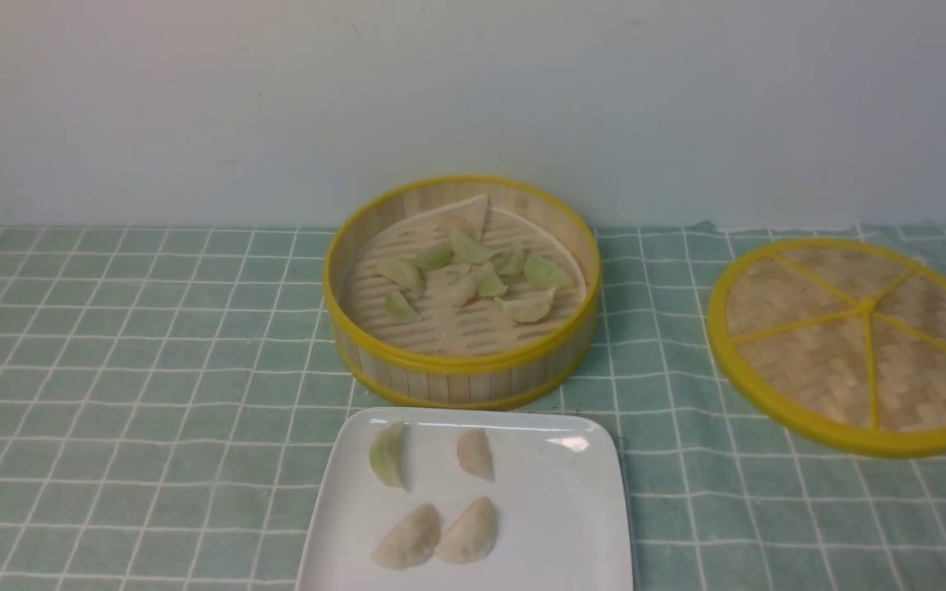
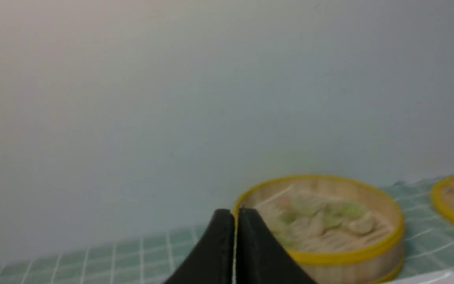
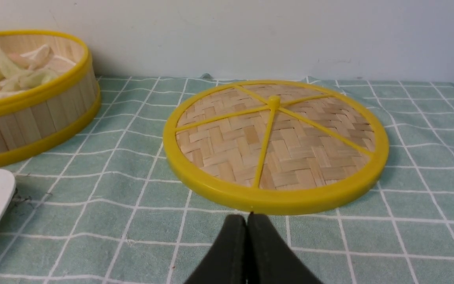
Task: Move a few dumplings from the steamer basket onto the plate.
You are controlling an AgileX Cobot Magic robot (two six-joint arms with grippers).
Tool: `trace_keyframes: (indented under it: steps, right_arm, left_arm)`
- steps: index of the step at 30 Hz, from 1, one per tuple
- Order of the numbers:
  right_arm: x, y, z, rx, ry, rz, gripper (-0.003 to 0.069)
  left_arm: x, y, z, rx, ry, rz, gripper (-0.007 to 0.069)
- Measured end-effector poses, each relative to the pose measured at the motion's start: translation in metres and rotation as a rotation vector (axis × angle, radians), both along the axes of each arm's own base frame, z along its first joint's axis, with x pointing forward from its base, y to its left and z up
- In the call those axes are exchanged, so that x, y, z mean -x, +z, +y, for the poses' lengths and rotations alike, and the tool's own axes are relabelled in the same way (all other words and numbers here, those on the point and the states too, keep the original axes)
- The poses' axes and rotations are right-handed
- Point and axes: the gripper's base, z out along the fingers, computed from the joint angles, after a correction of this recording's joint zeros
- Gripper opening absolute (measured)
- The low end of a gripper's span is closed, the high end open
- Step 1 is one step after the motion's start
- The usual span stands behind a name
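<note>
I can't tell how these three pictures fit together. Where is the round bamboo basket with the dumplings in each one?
Front view: the steamer basket sits at the centre, just behind the plate.
Left wrist view: it is low and right of centre, behind the shut left tool.
Right wrist view: only part shows at the left edge.
Shared landmark: the woven lid, beside the basket in all three.

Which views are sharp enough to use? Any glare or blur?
Front view: evenly lit, slightly soft, one small glare patch on the plate; dumplings readable. Left wrist view: blurred throughout, steamer basket smeared, left claw a dark outline. Right wrist view: sharpest, lid weave crisp, right claw slightly soft.
</note>
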Motion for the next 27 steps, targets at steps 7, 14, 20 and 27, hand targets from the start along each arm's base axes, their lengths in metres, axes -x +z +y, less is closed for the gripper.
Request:
trace_keyframes:
  steps: [7,14,20,27]
  right_arm:
    - [0.0,0.0,0.0,0.0,0.0,-0.002,-0.0014]
    - [0.0,0.0,0.0,0.0,0.0,-0.002,-0.0014]
    - [0.0,0.0,0.0,0.0,0.0,-0.002,-0.0014]
    - [0.0,0.0,0.0,0.0,0.0,-0.002,-0.0014]
  left_arm:
    - [-0.017,-0.08,0.004,-0.025,0.13,0.229,-0.0006]
    - [-0.016,-0.092,0.004,-0.032,0.134,0.313,-0.0006]
    - [-0.016,-0.092,0.004,-0.033,0.134,0.317,-0.0006]
    - [-0.016,-0.092,0.004,-0.033,0.134,0.317,-0.0006]
